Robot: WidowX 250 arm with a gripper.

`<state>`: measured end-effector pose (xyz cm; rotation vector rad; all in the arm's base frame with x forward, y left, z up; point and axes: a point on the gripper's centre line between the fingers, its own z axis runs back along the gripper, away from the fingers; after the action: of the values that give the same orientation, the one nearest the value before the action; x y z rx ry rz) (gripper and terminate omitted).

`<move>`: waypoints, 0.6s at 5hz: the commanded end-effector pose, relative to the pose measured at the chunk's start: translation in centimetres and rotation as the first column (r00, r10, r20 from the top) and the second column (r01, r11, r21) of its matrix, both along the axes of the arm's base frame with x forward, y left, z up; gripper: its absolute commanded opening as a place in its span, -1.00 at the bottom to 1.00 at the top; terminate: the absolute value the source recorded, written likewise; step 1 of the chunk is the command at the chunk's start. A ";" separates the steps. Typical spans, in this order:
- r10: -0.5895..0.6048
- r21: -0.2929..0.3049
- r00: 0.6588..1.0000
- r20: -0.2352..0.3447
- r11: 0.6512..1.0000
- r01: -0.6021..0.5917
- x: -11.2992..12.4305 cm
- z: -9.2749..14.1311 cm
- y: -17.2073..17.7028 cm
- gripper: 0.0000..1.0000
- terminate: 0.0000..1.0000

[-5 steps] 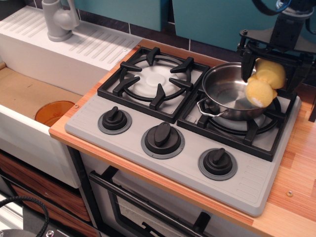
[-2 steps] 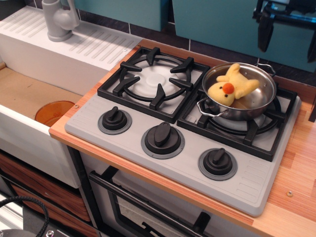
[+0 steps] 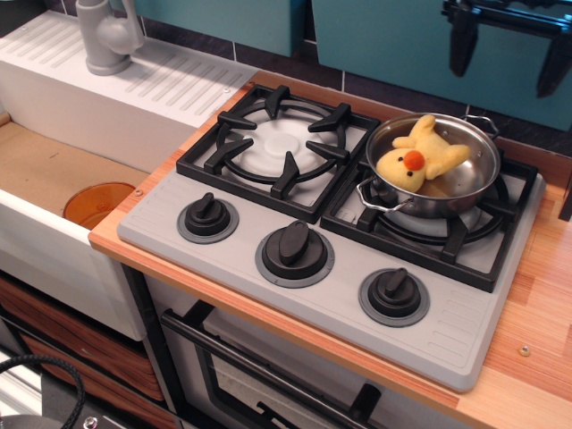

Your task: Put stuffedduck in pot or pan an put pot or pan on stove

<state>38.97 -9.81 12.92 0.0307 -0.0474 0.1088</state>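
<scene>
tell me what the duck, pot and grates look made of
Duck: soft yellow plush, going by its matte fuzzy surface and floppy shape. Pot: polished metal, likely stainless steel, since its wall gives mirror-like reflections. Grates: matte black, cast-iron look, though on this toy-like stove they could be plastic.

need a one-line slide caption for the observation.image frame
Yellow plush duck lies in shiny steel pot on grey stove's right burner; open black gripper above.

One duck [image 3: 417, 159], one pot [image 3: 447, 192], one stove [image 3: 340, 268], two grates [image 3: 277, 147], three knobs [image 3: 295, 243], one faucet [image 3: 105, 36], one orange cup [image 3: 98, 204].
</scene>
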 end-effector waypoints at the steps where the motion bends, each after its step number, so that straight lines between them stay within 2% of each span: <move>1: -0.032 0.018 0.996 0.078 0.999 0.030 -0.3 2.3 3.7 1.00 -1.00; 3: -0.010 0.028 0.994 0.106 1.000 0.008 -2.9 1.2 5.6 1.00 -1.00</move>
<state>35.45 -4.21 11.29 0.0644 -0.0800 0.0974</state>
